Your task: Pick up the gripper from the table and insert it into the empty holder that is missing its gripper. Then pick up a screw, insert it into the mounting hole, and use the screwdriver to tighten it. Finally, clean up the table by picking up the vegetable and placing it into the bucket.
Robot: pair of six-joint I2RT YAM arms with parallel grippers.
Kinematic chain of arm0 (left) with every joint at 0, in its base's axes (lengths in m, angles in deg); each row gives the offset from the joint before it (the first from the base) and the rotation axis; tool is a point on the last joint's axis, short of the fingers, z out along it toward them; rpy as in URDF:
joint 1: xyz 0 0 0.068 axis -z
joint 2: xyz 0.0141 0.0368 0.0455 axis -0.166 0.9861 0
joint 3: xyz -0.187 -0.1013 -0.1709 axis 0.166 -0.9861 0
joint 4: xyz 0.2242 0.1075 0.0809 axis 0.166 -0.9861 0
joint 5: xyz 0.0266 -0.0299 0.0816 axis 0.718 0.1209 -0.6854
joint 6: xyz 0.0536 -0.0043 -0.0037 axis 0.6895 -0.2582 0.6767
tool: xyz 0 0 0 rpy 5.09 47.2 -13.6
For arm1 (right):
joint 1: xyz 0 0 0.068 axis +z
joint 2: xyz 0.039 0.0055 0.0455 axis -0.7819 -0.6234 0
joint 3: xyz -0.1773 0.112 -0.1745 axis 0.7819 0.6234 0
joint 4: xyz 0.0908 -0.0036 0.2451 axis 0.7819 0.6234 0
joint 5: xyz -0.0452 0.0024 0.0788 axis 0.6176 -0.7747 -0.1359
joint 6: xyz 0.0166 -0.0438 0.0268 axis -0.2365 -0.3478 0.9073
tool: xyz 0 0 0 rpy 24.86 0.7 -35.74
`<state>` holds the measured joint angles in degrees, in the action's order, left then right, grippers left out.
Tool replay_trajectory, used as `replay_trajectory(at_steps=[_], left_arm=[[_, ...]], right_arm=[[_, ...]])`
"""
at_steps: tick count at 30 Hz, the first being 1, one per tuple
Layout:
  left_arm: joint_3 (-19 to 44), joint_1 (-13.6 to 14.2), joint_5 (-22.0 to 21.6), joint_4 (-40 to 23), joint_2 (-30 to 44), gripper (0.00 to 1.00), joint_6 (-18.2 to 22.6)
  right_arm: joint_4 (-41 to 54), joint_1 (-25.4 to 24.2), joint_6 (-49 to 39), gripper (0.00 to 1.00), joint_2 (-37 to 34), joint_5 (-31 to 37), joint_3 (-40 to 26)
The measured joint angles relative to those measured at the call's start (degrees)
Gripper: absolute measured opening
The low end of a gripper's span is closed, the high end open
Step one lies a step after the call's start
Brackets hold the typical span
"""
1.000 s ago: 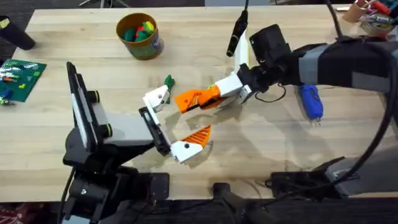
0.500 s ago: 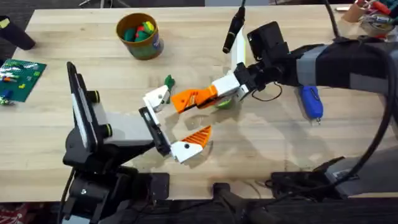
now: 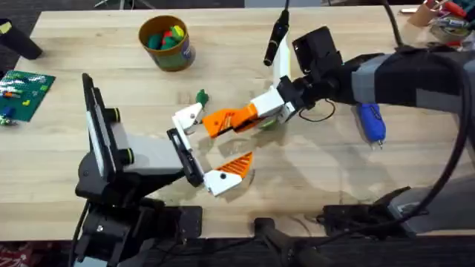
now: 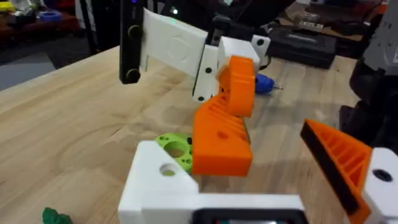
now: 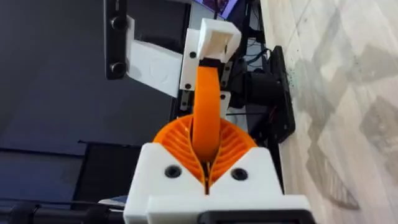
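On the table (image 3: 312,170) the right arm reaches in from the right side, and its gripper (image 3: 256,116) is clamped on the orange finger (image 3: 226,119), which sticks out toward the left arm. The finger's long axis runs from the right gripper straight toward the empty white holder (image 3: 187,116), its free tip almost at the holder, whether touching I cannot tell. From the right wrist the finger (image 5: 207,112) lines up end-on with the holder (image 5: 214,38). So the coming move looks like a short push along that axis, leftward into the holder. The left gripper (image 3: 204,148) stands wide apart, holding nothing; its other bracket carries its orange triangle (image 3: 237,162) on the near side of the holder. The small green vegetable (image 3: 201,96) lies just beyond the holder, the bucket (image 3: 167,42) farther back, and the blue screwdriver (image 3: 370,122) lies well to the holder's right.
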<state>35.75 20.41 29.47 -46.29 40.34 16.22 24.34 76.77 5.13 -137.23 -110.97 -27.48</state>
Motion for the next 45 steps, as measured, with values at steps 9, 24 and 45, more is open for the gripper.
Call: replay_trajectory(at_steps=[9, 24, 45], left_arm=[[0.0, 0.0, 0.7, -0.1, 0.0, 0.986, 0.0], [0.0, 0.0, 0.8, -0.1, 0.0, 0.986, 0.0], [0.0, 0.0, 0.8, -0.1, 0.0, 0.986, 0.0]], right_arm=[[0.1, 0.5, 0.2, 0.018, 0.0, 0.0, 0.0], [0.7, 0.5, -0.1, 0.018, 0.0, 0.0, 0.0], [1.1, 0.5, 1.9, 0.018, 0.0, 0.0, 0.0]])
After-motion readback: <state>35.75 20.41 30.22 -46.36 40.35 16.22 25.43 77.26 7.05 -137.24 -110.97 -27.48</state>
